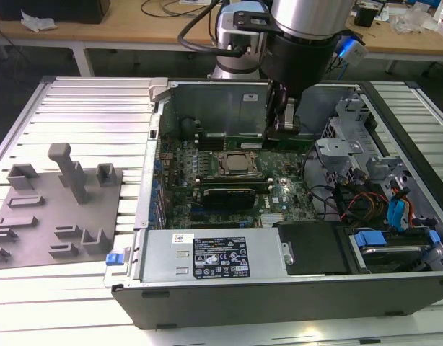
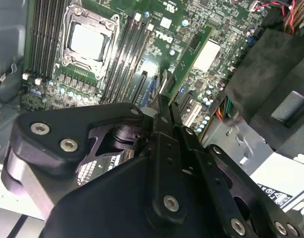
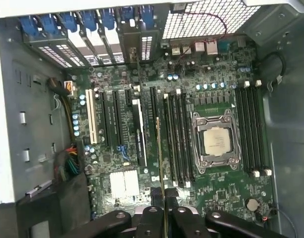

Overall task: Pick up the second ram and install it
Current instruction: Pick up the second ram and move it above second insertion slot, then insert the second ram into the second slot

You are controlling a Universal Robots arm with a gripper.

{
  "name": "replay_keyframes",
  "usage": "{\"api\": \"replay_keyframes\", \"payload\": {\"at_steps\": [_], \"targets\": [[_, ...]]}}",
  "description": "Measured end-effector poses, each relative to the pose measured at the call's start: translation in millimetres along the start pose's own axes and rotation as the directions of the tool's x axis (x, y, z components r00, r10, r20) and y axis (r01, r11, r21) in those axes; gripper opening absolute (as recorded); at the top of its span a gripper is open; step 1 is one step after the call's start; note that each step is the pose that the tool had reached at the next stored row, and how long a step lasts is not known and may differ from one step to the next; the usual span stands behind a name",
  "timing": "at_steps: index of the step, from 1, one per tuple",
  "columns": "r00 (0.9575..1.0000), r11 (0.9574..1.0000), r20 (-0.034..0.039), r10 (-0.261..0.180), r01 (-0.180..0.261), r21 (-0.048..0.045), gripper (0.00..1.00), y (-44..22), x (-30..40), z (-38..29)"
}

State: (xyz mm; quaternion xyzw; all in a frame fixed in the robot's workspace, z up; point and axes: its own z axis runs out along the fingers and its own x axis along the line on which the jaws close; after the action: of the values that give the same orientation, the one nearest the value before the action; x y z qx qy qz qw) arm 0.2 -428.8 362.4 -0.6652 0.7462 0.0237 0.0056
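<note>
**A:** What is the gripper [image 3: 163, 199] doing?

**B:** It is closed tight on the second ram [image 3: 158, 148]. In the first wrist view the two fingers [image 3: 153, 215] pinch the green stick around its middle. The stick shows edge-on there, as a thin line.

**A:** Where does the stick lie against the processor socket [image 3: 216, 141]?

**B:** It runs parallel to the socket's side. One bank of black memory slots [image 3: 177, 139] lies between it and the socket. A second bank [image 3: 253, 131] sits on the socket's opposite side, well apart from the stick.

**A:** Is it seated in a slot?

**B:** I cannot tell whether its lower edge touches the motherboard [image 3: 221, 198]. In the second wrist view its flat green face, with a dark chip, reaches out from the fingertips over the board. The slots again lie between it and the socket.

**A:** And from outside?

**B:** In the exterior view the arm [image 1: 308, 29] reaches down into the open computer case [image 1: 279, 303]. The gripper hangs beyond the socket, toward the exterior view's right. A black card [image 1: 229, 194] lies just beside the socket on its near side.
</note>
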Motion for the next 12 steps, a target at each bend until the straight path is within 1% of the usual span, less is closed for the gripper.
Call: {"api": "replay_keyframes", "payload": {"at_steps": [3, 12], "targets": [[1.0000, 1.0000, 0.0001, 0.000, 0.000, 0.0000, 0.14, -1.2, -3.6, 2.5], [1.0000, 1.0000, 0.0000, 0.000, 0.000, 0.0000, 0.14, -1.9, -4.2, 3.2]]}}
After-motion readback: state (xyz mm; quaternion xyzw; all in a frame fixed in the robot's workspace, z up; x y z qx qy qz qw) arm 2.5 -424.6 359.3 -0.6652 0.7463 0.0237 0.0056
